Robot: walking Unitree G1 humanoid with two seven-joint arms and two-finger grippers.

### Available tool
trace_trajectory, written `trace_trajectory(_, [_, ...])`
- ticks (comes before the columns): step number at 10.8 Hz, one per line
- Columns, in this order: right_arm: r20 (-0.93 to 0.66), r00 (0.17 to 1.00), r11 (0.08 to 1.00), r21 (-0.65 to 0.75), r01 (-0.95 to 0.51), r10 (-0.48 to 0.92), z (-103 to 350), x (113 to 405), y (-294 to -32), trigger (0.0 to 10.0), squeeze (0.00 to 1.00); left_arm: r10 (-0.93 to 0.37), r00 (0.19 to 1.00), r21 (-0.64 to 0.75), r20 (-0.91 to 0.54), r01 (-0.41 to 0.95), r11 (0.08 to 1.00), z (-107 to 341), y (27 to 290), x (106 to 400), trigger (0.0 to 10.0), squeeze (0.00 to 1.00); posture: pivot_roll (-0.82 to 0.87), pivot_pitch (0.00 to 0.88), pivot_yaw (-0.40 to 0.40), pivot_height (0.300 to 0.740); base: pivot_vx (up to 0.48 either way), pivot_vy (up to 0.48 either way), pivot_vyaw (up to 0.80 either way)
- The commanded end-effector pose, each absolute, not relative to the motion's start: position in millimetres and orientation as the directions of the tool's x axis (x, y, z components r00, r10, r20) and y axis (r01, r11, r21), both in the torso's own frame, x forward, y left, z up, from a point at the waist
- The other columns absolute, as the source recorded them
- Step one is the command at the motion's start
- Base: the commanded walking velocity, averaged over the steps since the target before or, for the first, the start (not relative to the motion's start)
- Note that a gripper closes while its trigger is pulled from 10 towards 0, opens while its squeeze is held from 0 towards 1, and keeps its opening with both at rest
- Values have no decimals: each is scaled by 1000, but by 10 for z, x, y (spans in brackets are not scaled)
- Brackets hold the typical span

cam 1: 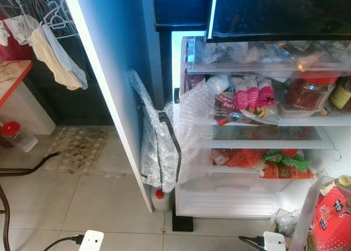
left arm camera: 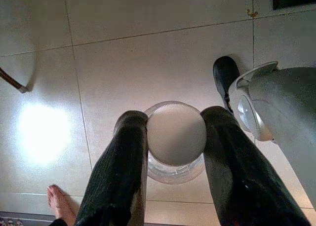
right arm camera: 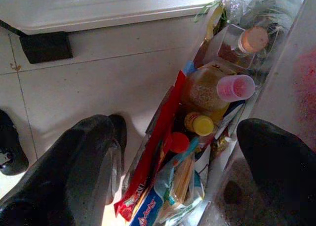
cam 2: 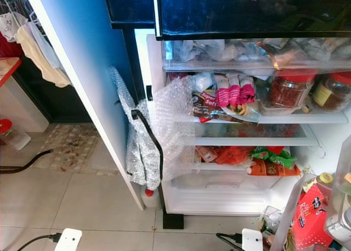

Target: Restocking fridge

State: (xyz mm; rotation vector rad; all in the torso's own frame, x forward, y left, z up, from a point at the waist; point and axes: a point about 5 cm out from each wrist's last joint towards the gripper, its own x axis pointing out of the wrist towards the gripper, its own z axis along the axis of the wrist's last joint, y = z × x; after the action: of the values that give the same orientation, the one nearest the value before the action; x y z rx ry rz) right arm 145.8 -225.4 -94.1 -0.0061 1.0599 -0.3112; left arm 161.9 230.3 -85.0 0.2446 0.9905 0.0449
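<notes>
Open fridge (cam 1: 263,207) stands ahead, its interior lit, its door (cam 1: 112,70) swung out toward the robot's right. Upper shelf holds pink-wrapped packets (cam 1: 252,93) and a red-lidded jar (cam 1: 309,92); the shelf below carries orange and green packets (cam 1: 274,162). Bubble wrap (cam 1: 162,147) hangs bunched at the fridge's left side, and a small red-capped bottle (cam 1: 159,199) sits on the floor just under it.

Floor is pale tile (cam 1: 66,207) with dark grout lines. A patterned mat (cam 1: 82,149) lies to the left, near a red-lidded container (cam 1: 17,136). Clothes hang on hangers (cam 1: 49,40) at upper left. A black cable (cam 1: 27,169) trails across the tile.

Left gripper (left arm camera: 176,142): both black fingers clamp a jar with a white lid (left arm camera: 176,134), one finger on each side of the lid, held above the tile. A bare foot (left arm camera: 60,204) of a person shows near the frame edge, and the robot's own silver body (left arm camera: 281,107) is beside the jar.

Right gripper (right arm camera: 182,162): fingers spread wide apart, nothing between them. Below it the fridge door rack (right arm camera: 232,152) is crowded with a pink-capped bottle (right arm camera: 222,90), a yellow-capped bottle (right arm camera: 200,123), an orange-lidded jar (right arm camera: 242,43) and a red packet (right arm camera: 153,162).
</notes>
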Motion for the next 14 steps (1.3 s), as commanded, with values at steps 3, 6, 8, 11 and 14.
trace_trajectory(3, [-867,432,956,-149,254,-250,-965,1400,-2246,10000,0,157,524,232,-837,80,969,-876,2337,1544,10000,0,-2,76,30,740,0,0,0])
trace_trajectory(6, [-867,432,956,-149,254,-249,-964,1405,-2243,10000,0,156,526,232,-836,81,969,-875,2334,1546,10000,0,-2,75,30,740,0,0,0])
trace_trajectory(8, [-867,432,956,-149,254,-250,-966,1401,-2241,10000,0,156,527,232,-835,80,970,-875,2335,1546,10000,0,0,77,29,740,0,0,0])
trace_trajectory(11, [-866,434,956,-147,253,-248,-963,1414,-2231,10000,0,156,527,233,-835,83,969,-875,2337,1545,10000,0,1,77,30,740,0,-84,0])
trace_trajectory(14, [-865,437,957,-146,251,-247,-961,1423,-2224,10000,0,154,528,232,-835,85,969,-874,2335,1548,10000,0,0,76,29,740,0,-258,0])
